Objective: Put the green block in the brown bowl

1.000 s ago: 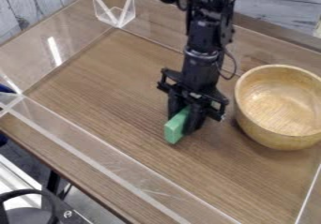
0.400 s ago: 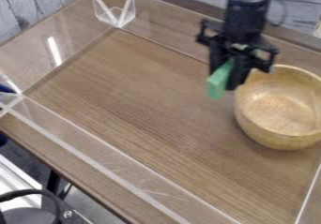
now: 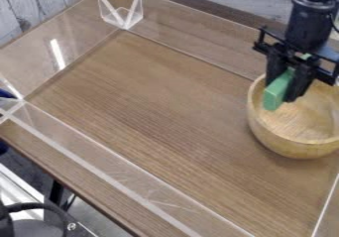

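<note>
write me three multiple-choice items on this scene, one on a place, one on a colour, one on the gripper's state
1. Where is the block?
A) on the bare tabletop
B) above the bowl
C) beside the clear plastic piece

2. What colour is the block?
A) green
B) red
C) blue

3. What is the gripper doing?
A) standing wide open with nothing in it
B) pushing the bowl
C) holding the block

Key:
1 B: the block hangs over the left part of the wooden bowl.
2 A: its visible face is plain green.
3 C: the block juts from between the fingers of the black gripper.
</note>
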### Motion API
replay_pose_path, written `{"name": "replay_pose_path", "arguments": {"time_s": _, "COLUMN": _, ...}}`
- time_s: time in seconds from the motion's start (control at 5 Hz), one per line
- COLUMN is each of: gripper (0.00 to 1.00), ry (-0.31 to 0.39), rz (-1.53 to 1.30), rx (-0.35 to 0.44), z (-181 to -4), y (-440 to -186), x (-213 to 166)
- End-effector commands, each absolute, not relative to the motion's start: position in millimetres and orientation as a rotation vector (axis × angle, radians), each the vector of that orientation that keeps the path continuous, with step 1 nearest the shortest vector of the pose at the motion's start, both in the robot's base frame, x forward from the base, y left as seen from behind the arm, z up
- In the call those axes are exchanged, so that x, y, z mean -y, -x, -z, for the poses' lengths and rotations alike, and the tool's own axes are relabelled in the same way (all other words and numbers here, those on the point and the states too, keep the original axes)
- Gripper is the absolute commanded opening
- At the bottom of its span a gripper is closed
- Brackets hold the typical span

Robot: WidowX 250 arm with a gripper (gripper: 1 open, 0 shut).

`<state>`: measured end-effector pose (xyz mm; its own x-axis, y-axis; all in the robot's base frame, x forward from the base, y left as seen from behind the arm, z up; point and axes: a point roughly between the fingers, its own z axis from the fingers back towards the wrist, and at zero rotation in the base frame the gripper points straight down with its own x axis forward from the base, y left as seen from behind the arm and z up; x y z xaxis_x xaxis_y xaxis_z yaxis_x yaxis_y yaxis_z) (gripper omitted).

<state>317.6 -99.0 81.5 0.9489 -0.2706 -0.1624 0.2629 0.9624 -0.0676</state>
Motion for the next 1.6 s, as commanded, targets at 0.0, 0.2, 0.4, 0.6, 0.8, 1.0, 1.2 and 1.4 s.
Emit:
{"name": "replay_pose_path", "arguments": {"time_s": 0.0, "gripper": 0.00, "ry": 0.063, "rz": 0.291, "rx": -0.109, "z": -90.9, "y": -332, "x": 109}}
{"name": "replay_pose_path", "arguments": {"time_s": 0.2, "gripper": 0.00, "ry": 0.069, "rz": 0.297, "rx": -0.127, "z": -77.2, "y": -334, "x": 111}}
{"name": "replay_pose_path", "arguments": {"time_s": 0.4, "gripper": 0.00, "ry": 0.069, "rz": 0.302, "rx": -0.141, "z": -67.5, "y": -337, "x": 113}}
{"name": "replay_pose_path", "arguments": {"time_s": 0.6, "gripper": 0.00, "ry": 0.071, "rz": 0.306, "rx": -0.149, "z": -61.6, "y": -340, "x": 114}}
{"name": "replay_pose_path", "arguments": {"time_s": 0.8, "gripper": 0.00, "ry": 0.074, "rz": 0.308, "rx": -0.151, "z": -58.4, "y": -341, "x": 115}}
{"name": "replay_pose_path", "arguments": {"time_s": 1.0, "gripper": 1.00, "ry": 0.079, "rz": 0.310, "rx": -0.150, "z": -59.7, "y": -341, "x": 116}}
{"name": "replay_pose_path", "arguments": {"time_s": 1.2, "gripper": 1.00, "ry": 0.084, "rz": 0.310, "rx": -0.143, "z": -64.4, "y": -341, "x": 116}}
{"name": "replay_pose_path", "arguments": {"time_s": 1.4, "gripper": 1.00, "ry": 0.083, "rz": 0.310, "rx": -0.101, "z": -81.9, "y": -341, "x": 115}}
